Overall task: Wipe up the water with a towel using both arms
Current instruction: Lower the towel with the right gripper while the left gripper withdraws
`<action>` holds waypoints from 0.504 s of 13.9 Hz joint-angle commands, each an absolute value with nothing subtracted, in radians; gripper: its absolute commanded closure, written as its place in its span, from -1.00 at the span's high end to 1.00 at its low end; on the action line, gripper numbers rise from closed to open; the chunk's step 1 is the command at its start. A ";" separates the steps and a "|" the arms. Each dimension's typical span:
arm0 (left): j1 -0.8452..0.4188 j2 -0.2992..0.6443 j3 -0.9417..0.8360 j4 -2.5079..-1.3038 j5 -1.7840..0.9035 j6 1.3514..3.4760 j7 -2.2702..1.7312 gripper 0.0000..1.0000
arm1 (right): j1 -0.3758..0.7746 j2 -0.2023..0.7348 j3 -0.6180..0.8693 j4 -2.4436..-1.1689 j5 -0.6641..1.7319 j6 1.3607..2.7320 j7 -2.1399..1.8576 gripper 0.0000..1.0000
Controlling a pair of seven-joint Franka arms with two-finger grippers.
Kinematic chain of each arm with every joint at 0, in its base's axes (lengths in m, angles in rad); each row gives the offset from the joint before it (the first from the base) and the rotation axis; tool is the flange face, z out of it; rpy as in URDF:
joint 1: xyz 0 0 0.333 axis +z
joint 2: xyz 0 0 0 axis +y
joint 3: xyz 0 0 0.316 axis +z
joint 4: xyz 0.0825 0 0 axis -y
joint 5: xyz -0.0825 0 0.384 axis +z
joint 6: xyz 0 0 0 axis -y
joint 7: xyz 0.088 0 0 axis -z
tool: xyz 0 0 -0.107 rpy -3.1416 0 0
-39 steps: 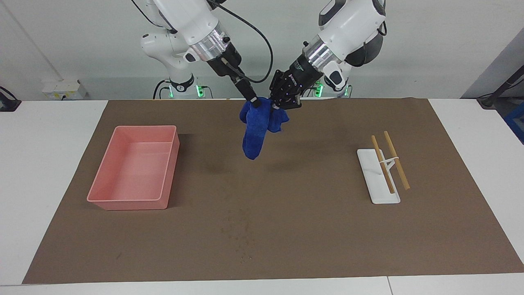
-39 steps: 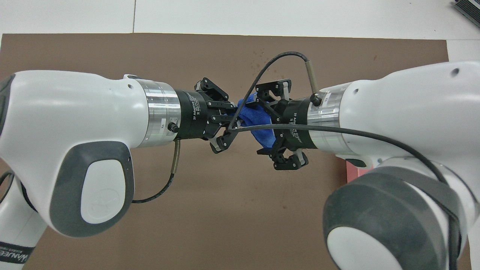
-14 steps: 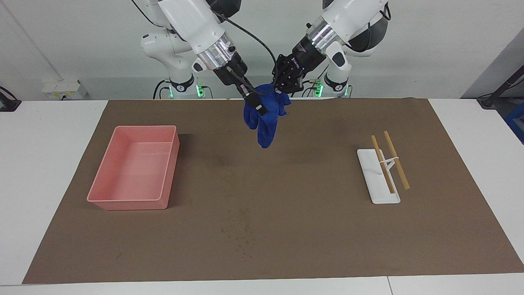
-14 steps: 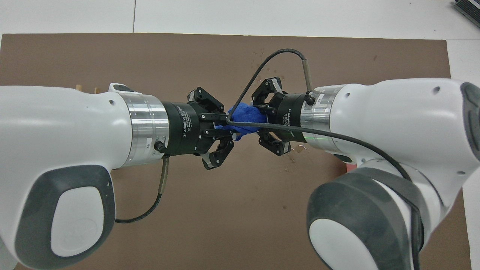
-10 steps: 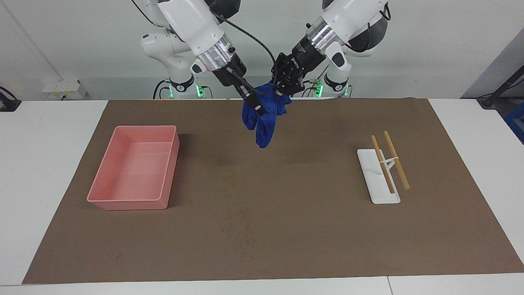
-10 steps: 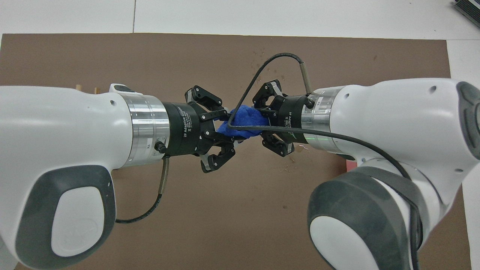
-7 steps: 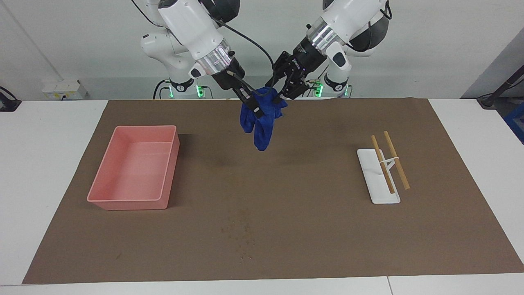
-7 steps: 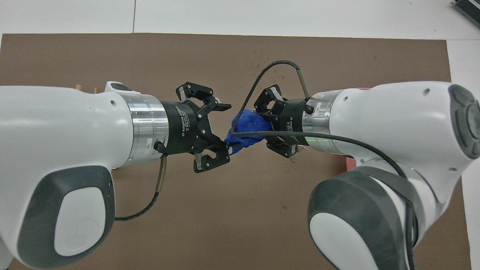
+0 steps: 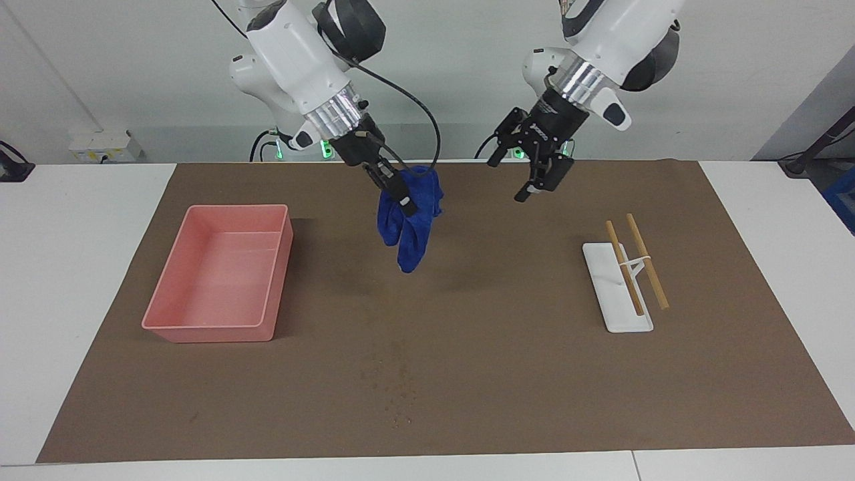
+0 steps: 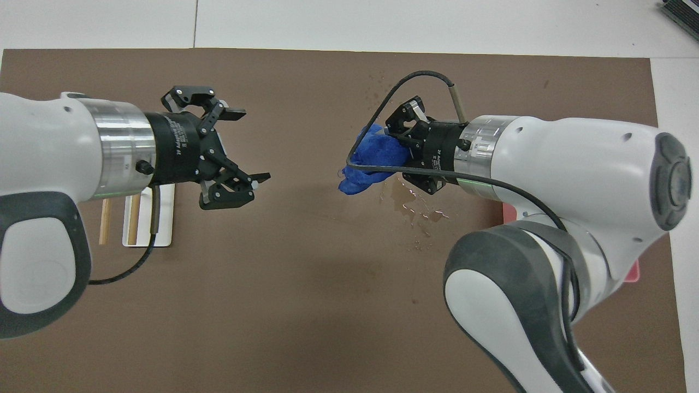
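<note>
The blue towel (image 9: 411, 234) hangs in the air from my right gripper (image 9: 399, 196), which is shut on its top, over the middle of the brown mat (image 9: 534, 387). In the overhead view the towel (image 10: 366, 164) bunches at the right gripper (image 10: 392, 148). My left gripper (image 9: 505, 180) is open and empty, up in the air and apart from the towel, toward the left arm's end; it also shows in the overhead view (image 10: 255, 144). The water (image 9: 394, 381) is a scatter of shiny drops on the mat, under the right wrist.
A pink tray (image 9: 220, 327) stands on the mat toward the right arm's end. A white rest (image 9: 618, 317) bearing two wooden sticks (image 9: 646, 262) lies toward the left arm's end, below the left wrist in the overhead view (image 10: 164, 218).
My left gripper has opened, let go of the towel and drawn away toward its own end. My right gripper has closed on the towel and has shifted slightly toward the pink tray.
</note>
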State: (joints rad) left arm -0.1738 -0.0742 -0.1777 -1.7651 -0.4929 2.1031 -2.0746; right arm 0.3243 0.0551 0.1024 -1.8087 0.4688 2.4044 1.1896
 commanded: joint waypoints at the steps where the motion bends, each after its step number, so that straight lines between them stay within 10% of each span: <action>1: -0.077 -0.114 -0.184 -1.815 -0.485 2.121 -1.947 1.00 | 0.319 0.179 0.114 -1.773 0.457 2.582 1.056 -1.00; 7: 0.025 -0.114 -0.186 -1.815 -0.375 2.103 -1.257 1.00 | 0.305 0.429 0.114 -1.618 0.453 2.732 0.755 -1.00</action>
